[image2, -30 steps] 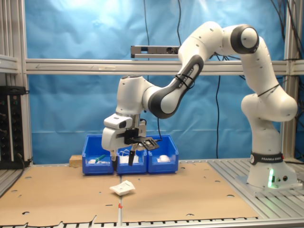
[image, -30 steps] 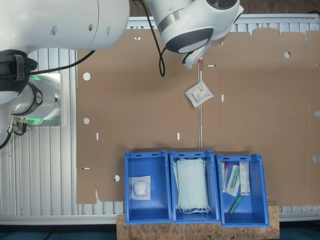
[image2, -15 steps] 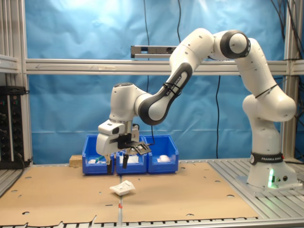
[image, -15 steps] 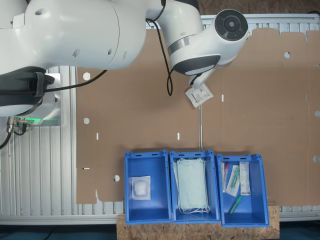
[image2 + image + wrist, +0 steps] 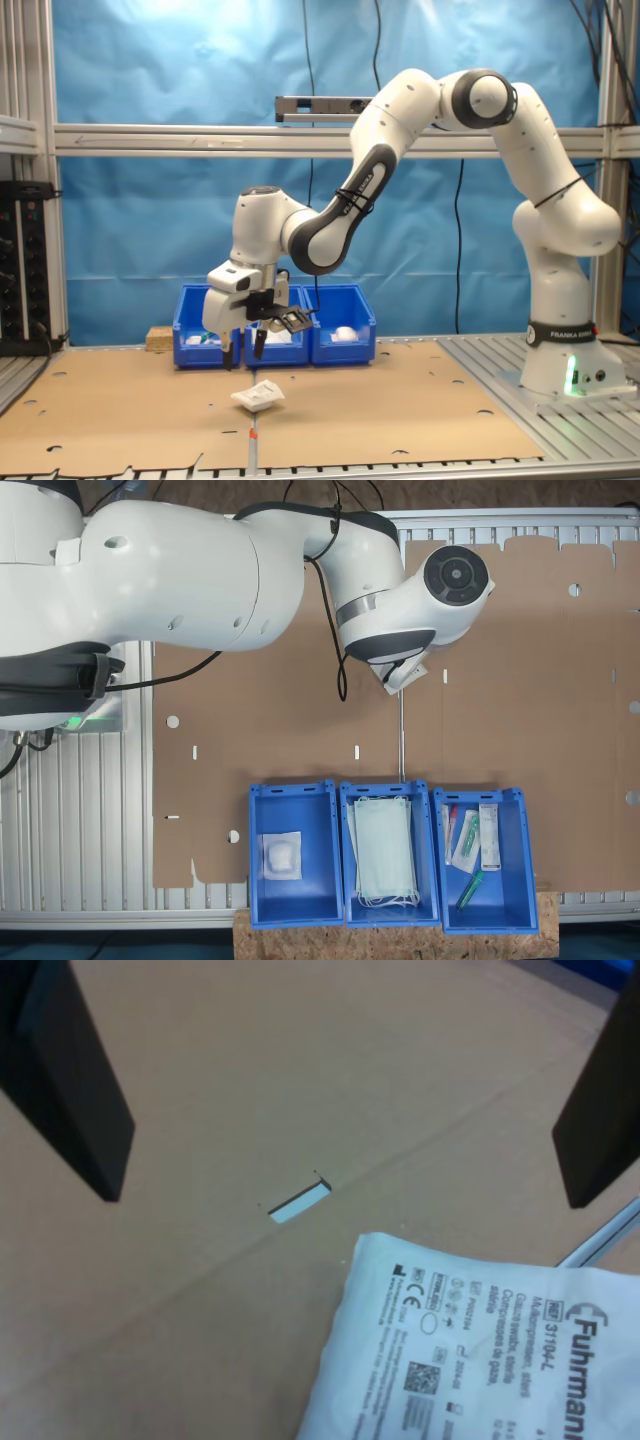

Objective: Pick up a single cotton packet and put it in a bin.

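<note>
1. Your jaws [image 5: 330,1080] stand released and wide apart in the wrist view, the two dark fingers [image 5: 65,1070] at opposite sides of the picture with bare cardboard between them; they grip nothing and touch nothing.
2. You can see the cotton packet [image 5: 480,1350] lying just off the line between the fingers: a flat white paper packet with fine grey print, its near corner rounded and slightly puffed. It is cut off by the picture's edge, so you cannot see its full outline.
3. In the second exterior view the jaws [image 5: 243,352] hang just above the packet [image 5: 258,396], apart from it. It lies flat on the cardboard-covered worktop [image 5: 400,410], toward the edge away from the bins.
4. In the first exterior view the arm's wrist [image 5: 400,610] hides nearly all of the packet; only a white corner [image 5: 408,675] sticks out.
5. Three blue bins [image 5: 385,855] stand side by side at the worktop's other edge, well apart from the packet.
</note>
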